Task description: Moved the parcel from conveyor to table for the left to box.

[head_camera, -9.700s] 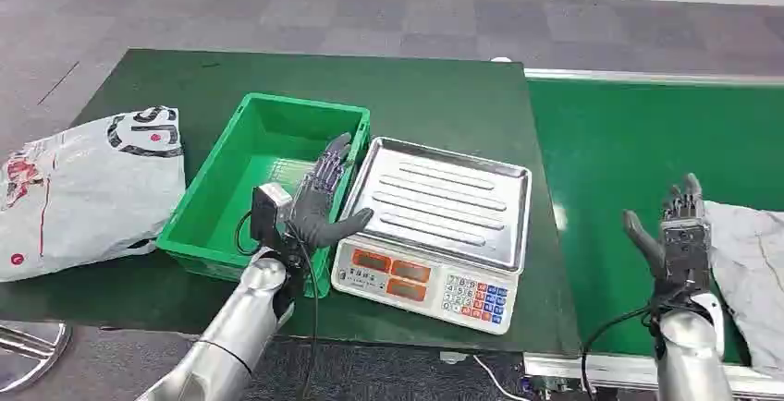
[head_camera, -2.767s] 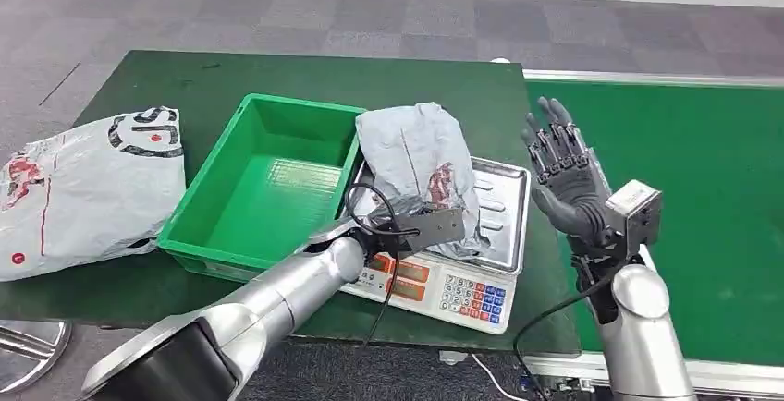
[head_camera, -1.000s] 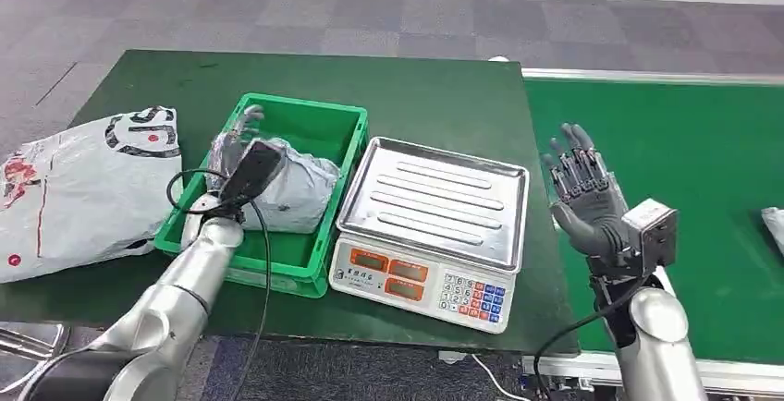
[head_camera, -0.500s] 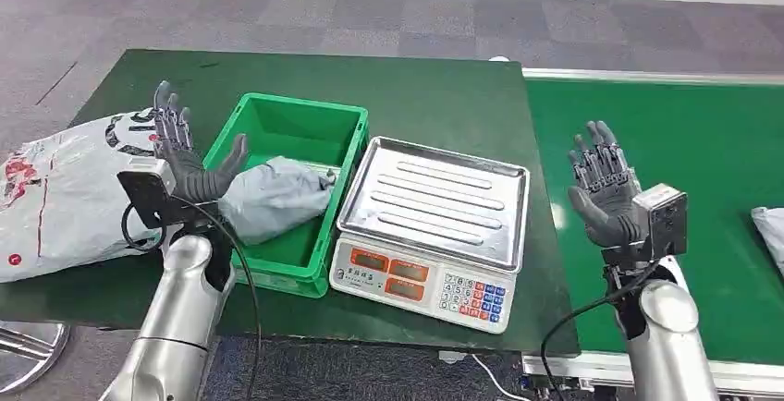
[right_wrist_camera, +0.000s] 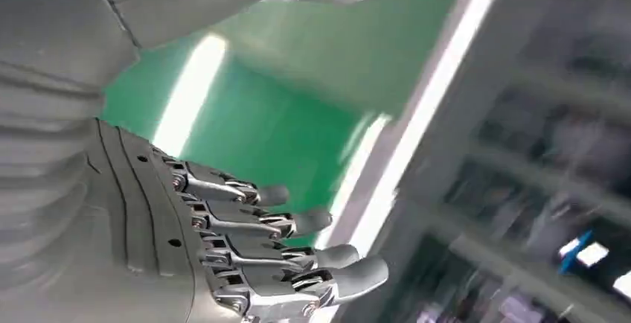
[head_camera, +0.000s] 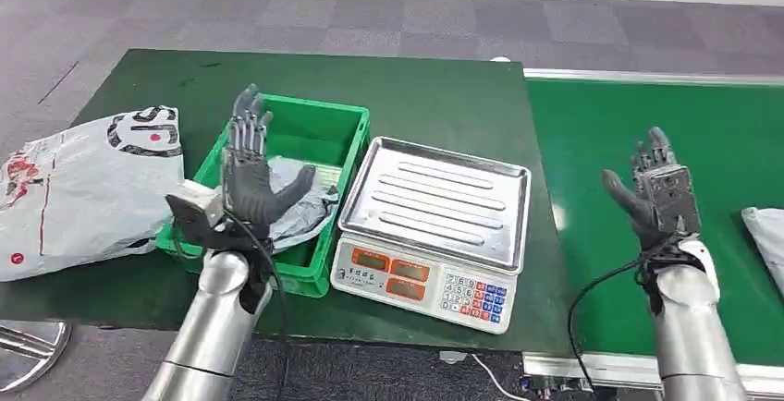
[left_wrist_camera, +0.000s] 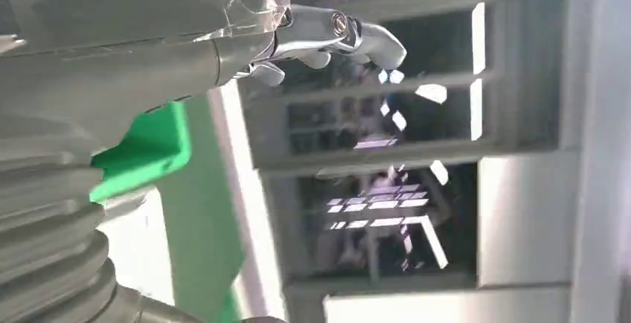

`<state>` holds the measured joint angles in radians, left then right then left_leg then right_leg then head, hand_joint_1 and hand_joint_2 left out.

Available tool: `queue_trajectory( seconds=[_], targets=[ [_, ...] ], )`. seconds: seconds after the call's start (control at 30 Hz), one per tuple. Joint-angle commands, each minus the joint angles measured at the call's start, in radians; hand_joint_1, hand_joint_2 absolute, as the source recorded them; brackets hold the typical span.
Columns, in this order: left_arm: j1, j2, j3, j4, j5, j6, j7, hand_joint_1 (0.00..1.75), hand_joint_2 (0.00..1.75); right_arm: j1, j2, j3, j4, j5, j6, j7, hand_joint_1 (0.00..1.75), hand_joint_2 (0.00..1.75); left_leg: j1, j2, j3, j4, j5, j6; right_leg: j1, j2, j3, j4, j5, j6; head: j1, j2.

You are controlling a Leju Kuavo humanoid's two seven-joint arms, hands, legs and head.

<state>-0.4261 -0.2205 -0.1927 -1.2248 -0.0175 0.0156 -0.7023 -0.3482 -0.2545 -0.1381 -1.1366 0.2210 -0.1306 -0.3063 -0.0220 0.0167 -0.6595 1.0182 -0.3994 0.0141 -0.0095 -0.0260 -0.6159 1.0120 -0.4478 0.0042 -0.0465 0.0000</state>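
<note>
Parcel (head_camera: 300,200), a crumpled grey plastic mailer bag, lies inside the green plastic crate (head_camera: 328,128) on the dark green table (head_camera: 416,96), partly hidden behind the left hand (head_camera: 248,175). Left hand is raised upright over the crate's near-left side, fingers spread, holding nothing, just in front of the bag. Right hand (head_camera: 655,188) is up over the green conveyor belt (head_camera: 610,133), fingers apart, empty. Steel-topped digital scale (head_camera: 434,221) sits just right of the crate. Larger grey printed bag (head_camera: 83,188) lies at the table's left edge. Another grey bag (head_camera: 765,230) shows at the conveyor's right edge.
</note>
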Motion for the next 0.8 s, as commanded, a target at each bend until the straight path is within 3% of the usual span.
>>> queue_trajectory(
  seconds=[0.03, 0.17, 0.3, 0.43, 0.47, 0.5, 0.6, 0.8],
  targets=[
    [-0.088, -0.014, -0.106, 0.252, 0.016, 0.029, 0.004, 0.00, 1.75, -0.155, -0.148, -0.108, 0.480, 0.194, -0.208, 0.091, 0.00, 1.75, 0.000, -0.004, 0.002, 0.000, 0.001, 0.000, -0.001, -0.002, 0.003, -0.001, 0.000, 0.001, 0.000, 0.000],
    [-0.082, 0.002, -0.133, 0.232, -0.002, 0.101, 0.004, 0.00, 1.75, -0.223, -0.240, -0.146, 0.679, 0.278, -0.287, 0.168, 0.00, 1.75, 0.000, -0.005, 0.002, 0.000, 0.000, 0.000, -0.001, -0.002, 0.004, -0.001, 0.000, 0.002, 0.000, 0.000],
    [-0.085, 0.000, -0.141, 0.238, 0.009, 0.110, 0.004, 0.00, 1.75, -0.222, -0.276, -0.142, 0.740, 0.324, -0.311, 0.220, 0.00, 1.75, 0.000, -0.005, 0.002, 0.000, -0.001, 0.001, 0.000, -0.002, 0.004, -0.002, 0.000, 0.001, 0.000, 0.000],
    [-0.099, -0.006, -0.141, 0.262, 0.025, 0.098, 0.004, 0.00, 1.75, -0.210, -0.339, -0.088, 0.812, 0.441, -0.347, 0.367, 0.00, 1.75, 0.000, -0.004, 0.001, 0.000, -0.001, 0.002, -0.001, -0.002, 0.002, -0.001, 0.000, 0.002, 0.000, 0.000],
    [-0.102, -0.004, -0.148, 0.274, 0.021, 0.098, 0.004, 0.00, 1.75, -0.212, -0.352, -0.044, 0.830, 0.508, -0.328, 0.443, 0.00, 1.75, 0.000, -0.006, 0.002, 0.000, -0.001, 0.001, -0.001, -0.002, 0.004, -0.001, -0.001, 0.002, 0.000, 0.000],
    [-0.102, -0.004, -0.148, 0.274, 0.021, 0.098, 0.004, 0.00, 1.75, -0.212, -0.352, -0.044, 0.830, 0.508, -0.328, 0.443, 0.00, 1.75, -0.001, -0.004, 0.001, 0.000, -0.001, 0.001, -0.001, -0.001, 0.003, -0.001, -0.001, 0.002, 0.000, 0.000],
    [-0.114, 0.034, -0.261, 0.272, -0.062, 0.237, 0.004, 0.00, 1.75, -0.220, -0.361, -0.020, 0.856, 0.619, -0.238, 0.585, 0.00, 1.75, 0.000, -0.002, 0.002, 0.000, -0.002, 0.001, -0.001, 0.001, 0.003, -0.001, 0.000, 0.002, 0.000, 0.000],
    [-0.135, 0.050, -0.358, 0.303, -0.079, 0.324, 0.004, 0.00, 1.75, -0.167, -0.372, -0.045, 0.865, 0.667, -0.079, 0.693, 0.00, 1.75, 0.000, -0.005, 0.002, -0.001, -0.002, 0.001, 0.000, -0.002, 0.005, -0.003, 0.000, 0.002, 0.000, 0.000]
  ],
)
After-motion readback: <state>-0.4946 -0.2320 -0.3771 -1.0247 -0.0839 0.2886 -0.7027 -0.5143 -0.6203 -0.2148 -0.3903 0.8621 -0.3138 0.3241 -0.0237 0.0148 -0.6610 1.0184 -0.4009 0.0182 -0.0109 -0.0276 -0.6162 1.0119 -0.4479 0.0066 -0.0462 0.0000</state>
